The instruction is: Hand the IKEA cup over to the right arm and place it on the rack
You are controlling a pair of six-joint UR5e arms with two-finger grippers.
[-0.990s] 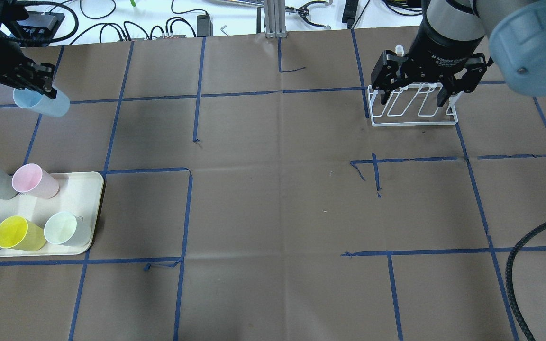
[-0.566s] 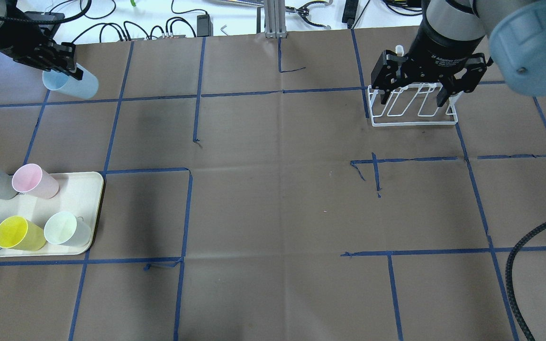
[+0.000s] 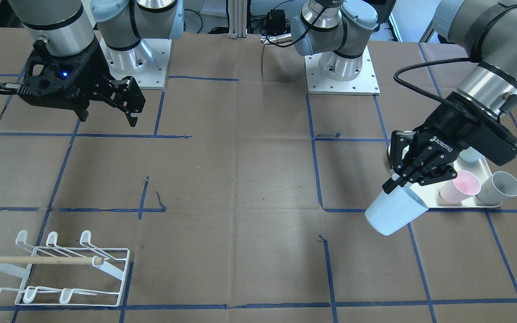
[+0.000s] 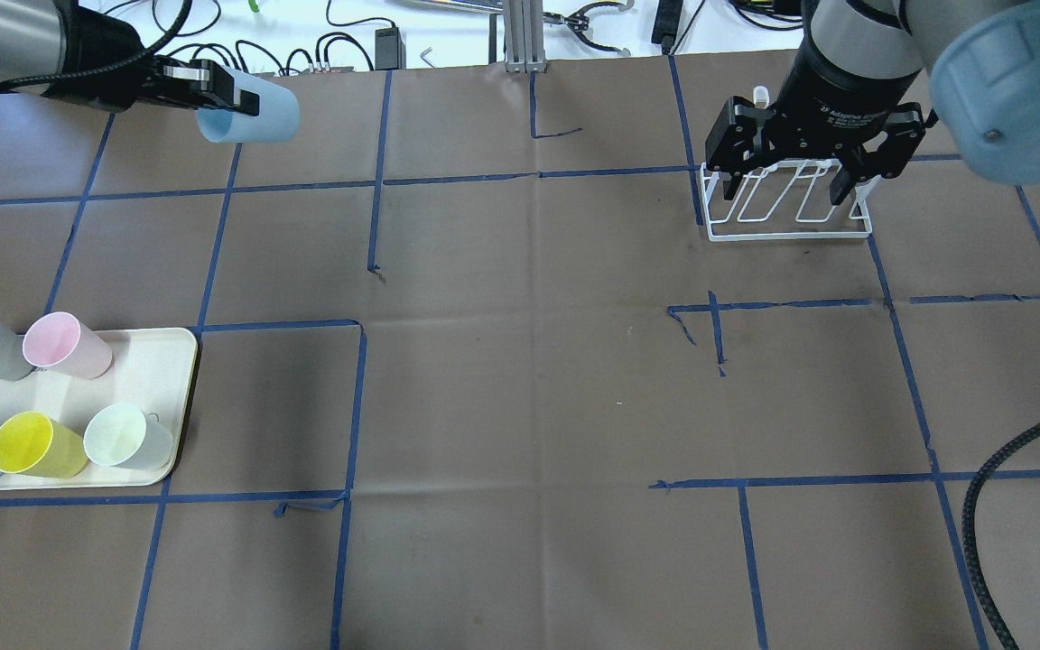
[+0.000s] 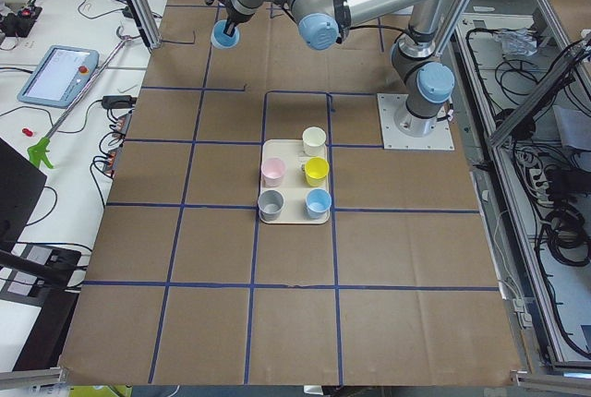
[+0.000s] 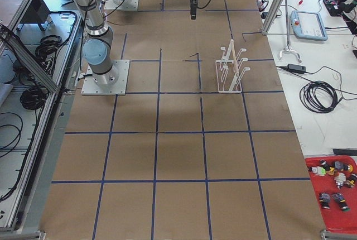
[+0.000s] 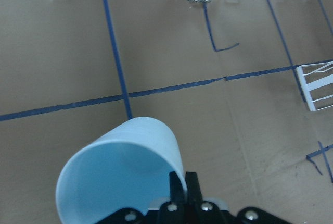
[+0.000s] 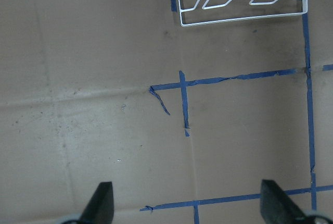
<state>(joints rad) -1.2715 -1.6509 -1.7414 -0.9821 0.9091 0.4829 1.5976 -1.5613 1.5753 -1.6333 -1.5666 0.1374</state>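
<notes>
My left gripper (image 4: 213,95) is shut on the rim of a light blue IKEA cup (image 4: 249,116), held in the air over the far left of the table. The cup (image 3: 395,211) is tilted on its side, its base pointing toward the table's middle. In the left wrist view its open mouth (image 7: 122,166) faces the camera. The right arm's gripper (image 4: 786,176) hangs open and empty above the table, short of the white wire rack (image 4: 786,212). The rack (image 3: 56,269) stands empty, with a wooden dowel across it. A wide gap of table separates the two grippers.
A cream tray (image 4: 150,361) at the near left holds several cups in grey, pink, yellow, pale green and blue. A black ribbed hose (image 4: 980,524) curves in at the near right. Cables and tools lie beyond the table's far edge.
My left gripper has carried the blue cup rightward and farther from the robot, and turned it more onto its side. The right gripper has stayed open over the table, short of the rack.
</notes>
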